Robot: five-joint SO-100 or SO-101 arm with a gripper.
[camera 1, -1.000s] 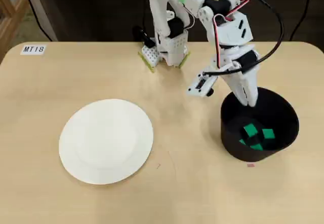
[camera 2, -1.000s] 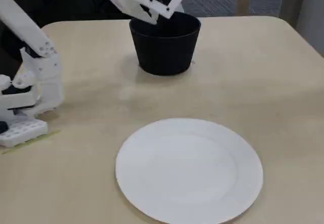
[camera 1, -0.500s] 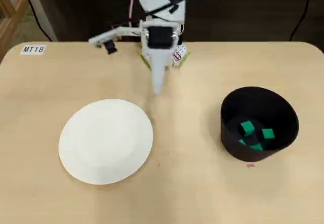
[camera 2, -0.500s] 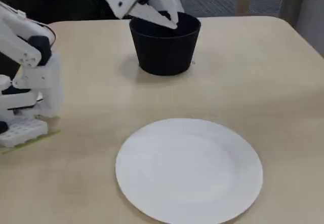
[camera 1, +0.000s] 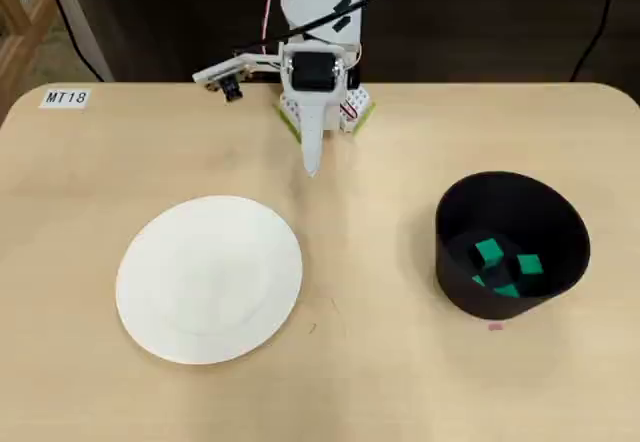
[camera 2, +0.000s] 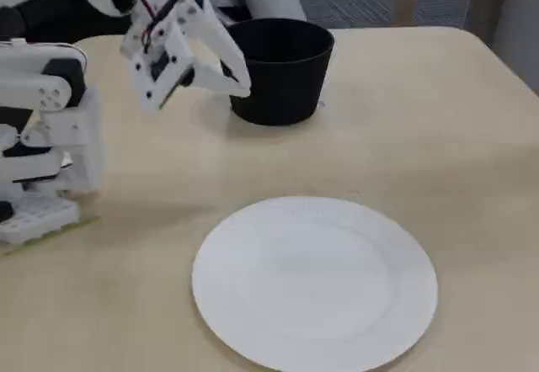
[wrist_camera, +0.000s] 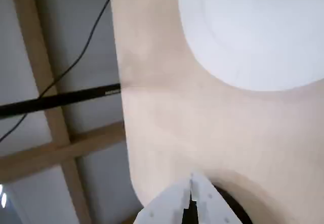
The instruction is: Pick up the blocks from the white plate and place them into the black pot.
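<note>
The white plate (camera 1: 210, 279) lies flat on the left half of the table and carries nothing; it also fills the front of the fixed view (camera 2: 316, 284) and the top right of the wrist view (wrist_camera: 253, 31). On the right stands the black pot (camera 1: 512, 245), seen from the side in the fixed view (camera 2: 282, 69). Green blocks (camera 1: 489, 253) lie on its bottom. My gripper (camera 1: 311, 167) points forward and down at a slant just in front of the arm's base, above bare table between plate and pot. Its fingers are pressed together and hold nothing (wrist_camera: 192, 196) (camera 2: 240, 87).
The arm's base (camera 1: 320, 102) sits at the table's far edge in the overhead view and at the left in the fixed view (camera 2: 42, 178). A small "MT18" label (camera 1: 67, 97) lies at the far left corner. A rounded table edge shows in the wrist view.
My gripper left the pot's rim and swung back toward the arm's base, then drew in slightly. Plate, pot and blocks stayed where they were.
</note>
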